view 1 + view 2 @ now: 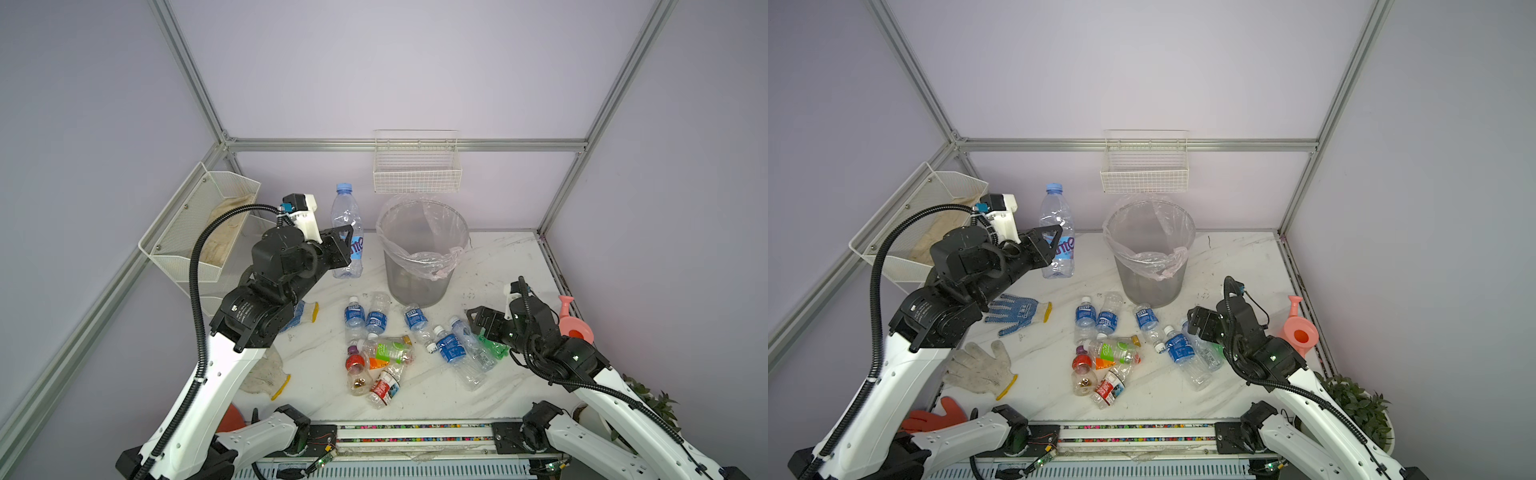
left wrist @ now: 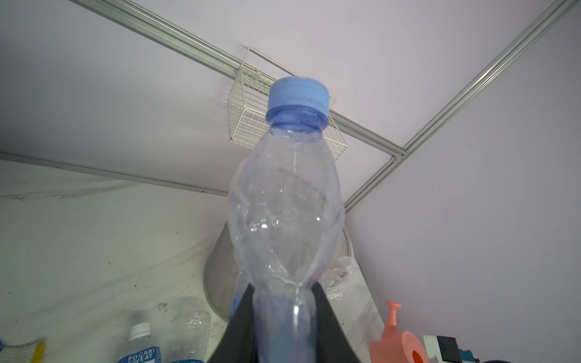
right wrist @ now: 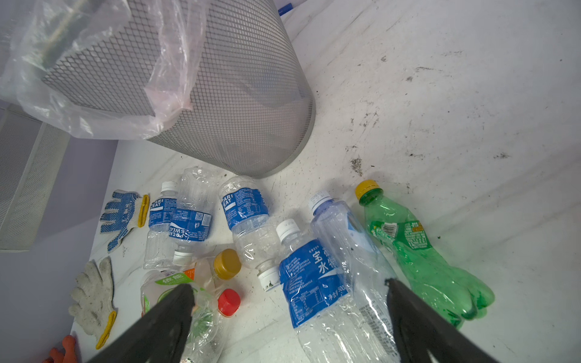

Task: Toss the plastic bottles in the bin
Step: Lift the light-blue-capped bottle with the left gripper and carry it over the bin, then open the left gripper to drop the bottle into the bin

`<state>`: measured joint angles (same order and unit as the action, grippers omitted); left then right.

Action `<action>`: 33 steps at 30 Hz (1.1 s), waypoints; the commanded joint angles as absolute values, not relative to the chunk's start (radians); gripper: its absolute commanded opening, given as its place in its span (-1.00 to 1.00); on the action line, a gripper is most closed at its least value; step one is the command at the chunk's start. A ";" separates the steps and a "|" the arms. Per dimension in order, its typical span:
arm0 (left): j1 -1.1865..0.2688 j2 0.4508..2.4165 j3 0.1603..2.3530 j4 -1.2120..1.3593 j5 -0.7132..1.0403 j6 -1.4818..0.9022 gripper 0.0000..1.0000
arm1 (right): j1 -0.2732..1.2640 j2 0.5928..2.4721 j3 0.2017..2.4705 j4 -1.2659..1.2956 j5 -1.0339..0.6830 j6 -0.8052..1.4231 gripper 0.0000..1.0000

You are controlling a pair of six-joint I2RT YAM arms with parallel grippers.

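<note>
My left gripper [image 1: 347, 246] [image 2: 284, 301] is shut on a large clear plastic bottle [image 1: 346, 216] [image 1: 1056, 216] [image 2: 284, 213] with a blue cap. It holds the bottle upright above the table, just left of the bin [image 1: 415, 286] [image 1: 1150, 286] [image 3: 239, 94], a grey mesh basket with a clear bag. Several small plastic bottles [image 1: 376, 320] [image 1: 1106, 320] lie in front of the bin. My right gripper [image 1: 478, 320] [image 1: 1198, 322] [image 3: 289, 292] hangs open over a blue-labelled bottle [image 3: 311, 276], with a green bottle [image 3: 418, 251] beside it.
A pink watering can [image 1: 571, 324] stands by the right wall. Two work gloves [image 1: 1017, 311] [image 1: 980, 368] lie left of the bottles. A white wire basket [image 1: 415, 170] hangs above the bin and a mesh basket [image 1: 208, 232] hangs on the left wall. A potted plant [image 1: 1358, 403] is at front right.
</note>
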<state>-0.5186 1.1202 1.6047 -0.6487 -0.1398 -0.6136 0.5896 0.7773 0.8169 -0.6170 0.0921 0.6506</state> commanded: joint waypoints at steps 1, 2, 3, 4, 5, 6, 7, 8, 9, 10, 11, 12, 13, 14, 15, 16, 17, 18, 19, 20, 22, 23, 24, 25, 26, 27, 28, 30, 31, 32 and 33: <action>-0.530 1.153 1.715 -0.585 -0.112 -0.578 -0.53 | 0.588 0.762 0.804 -0.609 0.096 0.670 0.95; -0.533 1.167 1.728 -0.582 -0.110 -0.578 -0.53 | 0.588 0.761 0.801 -0.610 0.096 0.672 0.95; -0.537 1.180 1.737 -0.578 -0.109 -0.574 -0.53 | 0.588 0.759 0.801 -0.611 0.095 0.673 0.95; -0.541 1.191 1.747 -0.573 -0.109 -0.573 -0.53 | 0.588 0.757 0.799 -0.612 0.094 0.673 0.95; -0.546 1.204 1.754 -0.565 -0.110 -0.571 -0.53 | 0.588 0.755 0.798 -0.612 0.092 0.674 0.95; -0.553 1.216 1.766 -0.559 -0.110 -0.569 -0.53 | 0.588 0.752 0.796 -0.612 0.092 0.675 0.95; -0.557 1.231 1.775 -0.555 -0.110 -0.565 -0.53 | 0.588 0.752 0.795 -0.614 0.092 0.676 0.95; -0.564 1.248 1.789 -0.551 -0.112 -0.562 -0.53 | 0.588 0.750 0.792 -0.614 0.092 0.676 0.95; -0.570 1.266 1.806 -0.548 -0.116 -0.557 -0.53 | 0.588 0.749 0.791 -0.614 0.090 0.678 0.95; -0.576 1.283 1.821 -0.545 -0.118 -0.553 -0.53 | 0.588 0.747 0.788 -0.615 0.090 0.678 0.95; -0.585 1.303 1.841 -0.545 -0.120 -0.547 -0.53 | 0.588 0.746 0.787 -0.615 0.089 0.678 0.95; -0.593 1.325 1.864 -0.545 -0.121 -0.542 -0.53 | 0.588 0.744 0.787 -0.617 0.090 0.678 0.95; -0.601 1.346 1.881 -0.545 -0.123 -0.537 -0.53 | 0.588 0.743 0.787 -0.619 0.091 0.680 0.95; -0.611 1.369 1.904 -0.543 -0.126 -0.529 -0.53 | 0.588 0.740 0.787 -0.621 0.090 0.680 0.95; -0.621 1.395 1.925 -0.540 -0.131 -0.521 -0.53 | 0.588 0.738 0.787 -0.622 0.090 0.682 0.95; -0.628 1.421 1.944 -0.539 -0.135 -0.515 -0.53 | 0.588 0.736 0.787 -0.623 0.088 0.684 0.95; -0.635 1.463 1.966 -0.537 -0.138 -0.506 -0.53 | 0.588 0.734 0.786 -0.623 0.087 0.684 0.95; -0.640 1.493 1.991 -0.536 -0.140 -0.501 -0.52 | 0.588 0.732 0.785 -0.624 0.086 0.684 0.95; -0.642 1.524 2.013 -0.536 -0.142 -0.493 -0.52 | 0.588 0.730 0.785 -0.626 0.086 0.684 0.95; -0.644 1.561 2.041 -0.538 -0.142 -0.485 -0.52 | 0.588 0.728 0.785 -0.627 0.086 0.685 0.95; -0.644 1.639 2.106 -0.561 -0.143 -0.470 -0.48 | 0.588 0.723 0.787 -0.629 0.084 0.684 0.95; -0.646 1.690 2.158 -0.594 -0.149 -0.462 -0.40 | 0.588 0.720 0.788 -0.632 0.082 0.686 0.95; -0.645 1.746 2.222 -0.652 -0.159 -0.464 -0.14 | 0.588 0.718 0.791 -0.636 0.083 0.687 0.95; -0.646 1.805 2.312 -0.718 -0.161 -0.465 0.33 | 0.588 0.715 0.797 -0.641 0.084 0.687 0.95; -0.648 1.849 2.384 -0.770 -0.151 -0.464 0.73 | 0.589 0.713 0.799 -0.646 0.086 0.686 0.95; -0.655 1.881 2.444 -0.807 -0.142 -0.459 0.99 | 0.588 0.708 0.802 -0.652 0.090 0.685 0.95; -0.669 1.886 2.464 -0.812 -0.152 -0.446 1.00 | 0.588 0.705 0.803 -0.657 0.093 0.683 0.95; -0.710 1.861 2.448 -0.784 -0.214 -0.398 1.00 | 0.588 0.696 0.799 -0.660 0.098 0.682 0.95; -0.724 1.844 2.435 -0.770 -0.231 -0.379 1.00 | 0.588 0.693 0.795 -0.660 0.098 0.681 0.95; -0.736 1.825 2.419 -0.757 -0.240 -0.363 1.00 | 0.588 0.693 0.792 -0.658 0.097 0.680 0.95; -0.745 1.810 2.407 -0.752 -0.246 -0.355 1.00 | 0.588 0.696 0.787 -0.655 0.095 0.679 0.95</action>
<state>-0.7006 1.9118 2.3341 -0.7769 -0.1993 -0.4320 0.5896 0.7044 0.7937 -0.6308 0.0864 0.6689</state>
